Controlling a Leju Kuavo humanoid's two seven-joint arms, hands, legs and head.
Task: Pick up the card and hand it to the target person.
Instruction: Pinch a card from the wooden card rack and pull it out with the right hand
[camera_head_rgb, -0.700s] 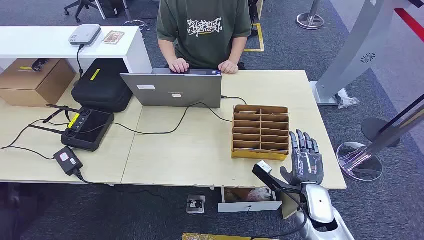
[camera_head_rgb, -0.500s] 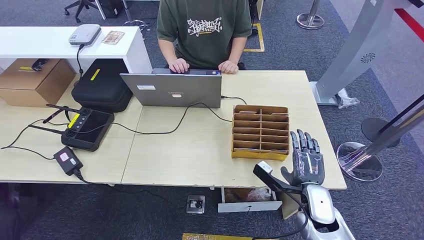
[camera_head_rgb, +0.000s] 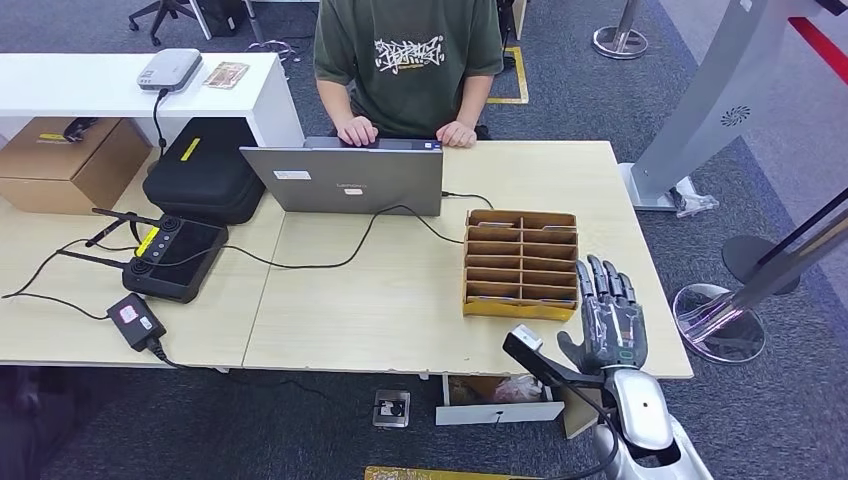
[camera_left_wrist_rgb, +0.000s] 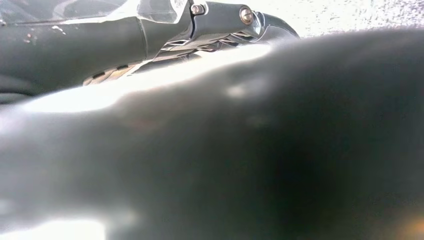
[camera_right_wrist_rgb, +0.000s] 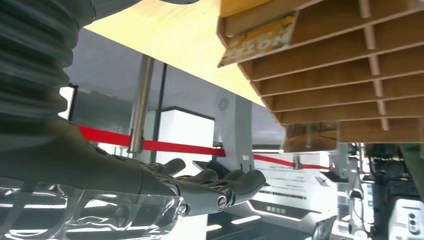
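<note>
Rack (camera_head_rgb: 521, 262) first — a brown slotted organizer on the table (camera_head_rgb: 400, 300), and I place the rest by it. My right hand (camera_head_rgb: 610, 318) hovers just beside its right side, over the table's near right corner, fingers spread and straight, holding nothing. From my right wrist I see those fingers (camera_right_wrist_rgb: 215, 182) stretched out flat with the rack's slots beside them. A card (camera_right_wrist_rgb: 260, 44) with yellow and dark print lies in one slot of the rack, sticking out at its end; another card (camera_right_wrist_rgb: 312, 136) sits in a slot several rows away. The laptop (camera_head_rgb: 347, 178) stands beyond the rack's far left corner, and the person (camera_head_rgb: 408, 62) sits behind it, one hand on the laptop, the other on the table beside it. My left wrist view is a dark blur — I cannot tell how that hand lies.
</note>
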